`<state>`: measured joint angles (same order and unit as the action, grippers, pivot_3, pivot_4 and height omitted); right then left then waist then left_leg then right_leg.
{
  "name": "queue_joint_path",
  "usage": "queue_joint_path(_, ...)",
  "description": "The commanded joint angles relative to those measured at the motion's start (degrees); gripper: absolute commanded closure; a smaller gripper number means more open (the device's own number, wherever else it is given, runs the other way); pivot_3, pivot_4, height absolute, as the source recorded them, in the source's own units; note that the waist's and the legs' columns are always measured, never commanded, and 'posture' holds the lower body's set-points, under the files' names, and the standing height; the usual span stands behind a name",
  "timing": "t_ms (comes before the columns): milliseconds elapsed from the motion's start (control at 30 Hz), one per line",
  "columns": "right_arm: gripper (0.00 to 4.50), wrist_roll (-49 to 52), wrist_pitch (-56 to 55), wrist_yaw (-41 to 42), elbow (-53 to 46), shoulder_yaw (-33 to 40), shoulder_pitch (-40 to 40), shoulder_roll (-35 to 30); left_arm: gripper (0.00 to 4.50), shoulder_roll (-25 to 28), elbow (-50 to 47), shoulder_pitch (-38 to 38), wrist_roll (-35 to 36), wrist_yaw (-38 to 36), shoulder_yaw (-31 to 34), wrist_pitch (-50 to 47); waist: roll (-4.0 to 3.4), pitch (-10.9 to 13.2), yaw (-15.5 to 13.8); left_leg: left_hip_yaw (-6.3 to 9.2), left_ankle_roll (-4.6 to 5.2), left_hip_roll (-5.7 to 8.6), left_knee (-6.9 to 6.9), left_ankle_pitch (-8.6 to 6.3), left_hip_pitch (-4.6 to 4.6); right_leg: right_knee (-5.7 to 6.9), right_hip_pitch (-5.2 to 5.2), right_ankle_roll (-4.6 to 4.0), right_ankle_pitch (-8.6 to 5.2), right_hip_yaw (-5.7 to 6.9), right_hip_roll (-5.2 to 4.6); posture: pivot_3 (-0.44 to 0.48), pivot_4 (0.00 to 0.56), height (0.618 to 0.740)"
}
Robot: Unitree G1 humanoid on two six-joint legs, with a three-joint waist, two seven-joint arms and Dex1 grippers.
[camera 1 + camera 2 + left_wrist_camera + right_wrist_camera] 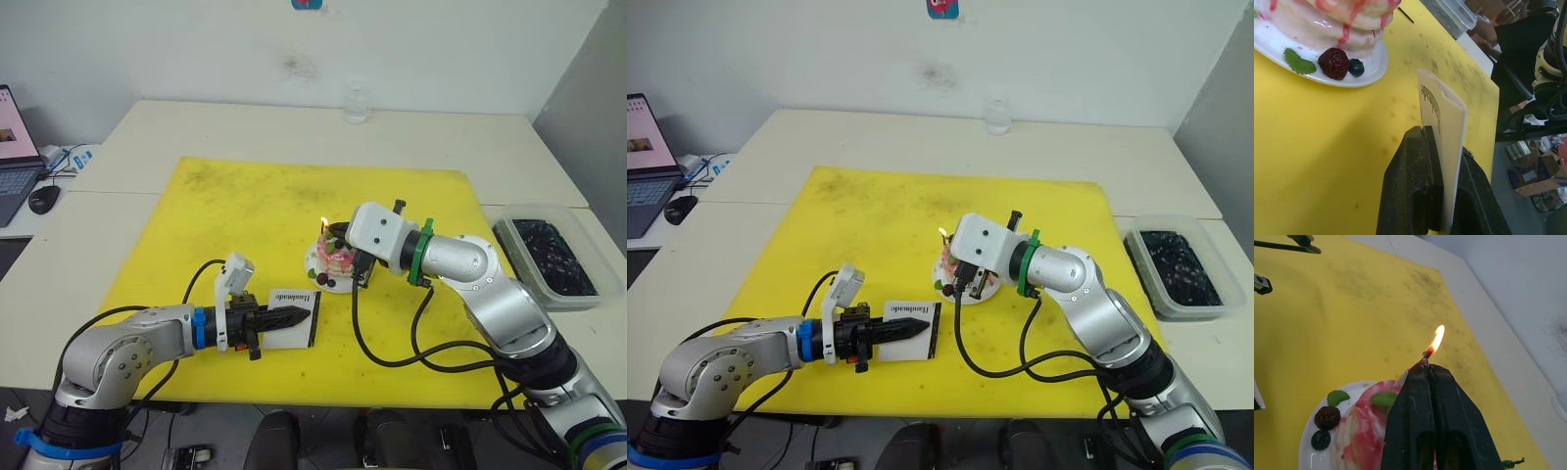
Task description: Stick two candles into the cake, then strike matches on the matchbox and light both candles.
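The pink cake (pixel 336 260) sits on its white plate (pixel 1369 66) in the middle of the yellow mat. Just above the cake's top, my right gripper (pixel 1425 366) is shut on a thin match whose tip carries a flame (pixel 1437 338). A thin pale-and-red candle (pixel 1402 377) leans out of the cake up to that same spot. I cannot tell which stick the flame sits on. The green candle's tip (pixel 1513 462) shows beside the fingers. My left gripper (pixel 299 315) is shut on the white matchbox (pixel 294 297) in front of the cake.
The yellow mat (pixel 245 206) covers the table's middle. A short dark stick (pixel 1405 14) lies on it to the right of the cake. A clear bin of dark pieces (pixel 549 255) stands at the right, a glass jar (pixel 358 103) at the back, a laptop and mouse (pixel 44 199) at the left.
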<state>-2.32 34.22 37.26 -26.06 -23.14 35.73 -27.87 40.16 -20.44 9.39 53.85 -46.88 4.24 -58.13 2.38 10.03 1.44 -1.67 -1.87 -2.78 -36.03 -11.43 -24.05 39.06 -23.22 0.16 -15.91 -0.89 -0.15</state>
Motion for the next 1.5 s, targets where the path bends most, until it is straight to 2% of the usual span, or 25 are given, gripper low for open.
queue_joint_path(33, 4.46, -0.6, -1.1, -0.4, -1.0, 1.9, 0.7, 0.2, 4.5, -0.4, -1.1, 0.7, 0.1, -0.7, -0.2, 1.0, 0.0, 0.0, 0.0, 0.0, 0.0, 0.0, 0.0, 0.0, 0.0, 0.0, 0.0, 0.0, 0.0, 0.0, 0.0, 0.0, 0.15, 0.74)
queue_joint_path(867, 4.46, -0.8, 0.1, 0.3, -2.2, 1.9, 0.3, 0.5, 4.5, -0.7, -1.8, 0.3, 0.2, -0.7, -0.6, 0.9, 0.0, 0.0, 0.0, 0.0, 0.0, 0.0, 0.0, 0.0, 0.0, 0.0, 0.0, 0.0, 0.0, 0.0, 0.0, 0.0, 0.15, 0.74)
queue_joint_path(1033, 4.46, 1.7, 3.7, 2.5, -8.1, 5.0, -2.8, -2.3, 4.5, -1.3, -1.3, 1.0, 0.1, -0.7, -1.1, 0.8, 0.0, 0.0, -0.1, 0.0, 0.0, 0.01, 0.0, 0.0, -0.03, -0.03, 0.0, 0.0, 0.0, 0.01, -0.01, 0.0, 0.15, 0.74)
queue_joint_path(1200, 4.46, 6.0, 10.3, 4.1, -16.9, 10.6, -8.2, -5.7, 4.5, -1.7, -1.0, 1.4, 0.1, -0.9, -1.8, 0.7, 0.0, 0.0, 0.0, 0.0, 0.0, 0.0, 0.02, 0.0, -0.03, -0.04, 0.0, 0.01, -0.01, 0.01, -0.01, 0.0, 0.15, 0.74)
queue_joint_path(1333, 4.46, 9.5, 17.7, 4.8, -24.0, 21.9, -17.5, -10.7, 4.5, -2.2, -0.6, 2.0, 0.0, -1.4, -2.9, 0.7, 0.0, 0.0, -0.5, 0.04, 0.0, 0.01, 0.02, 0.0, -0.03, -0.05, 0.02, 0.0, -0.02, 0.04, -0.02, 0.0, 0.15, 0.74)
queue_joint_path(1500, 4.46, 10.8, 19.9, 4.5, -22.1, 37.2, -26.7, -14.8, 4.5, -3.6, -0.7, 2.4, 0.1, -0.9, -3.8, 0.8, 0.0, 0.0, -0.6, 0.0, 0.0, 0.05, -0.01, 0.0, 0.0, -0.06, 0.04, 0.02, 0.0, 0.0, -0.04, 0.0, 0.15, 0.74)
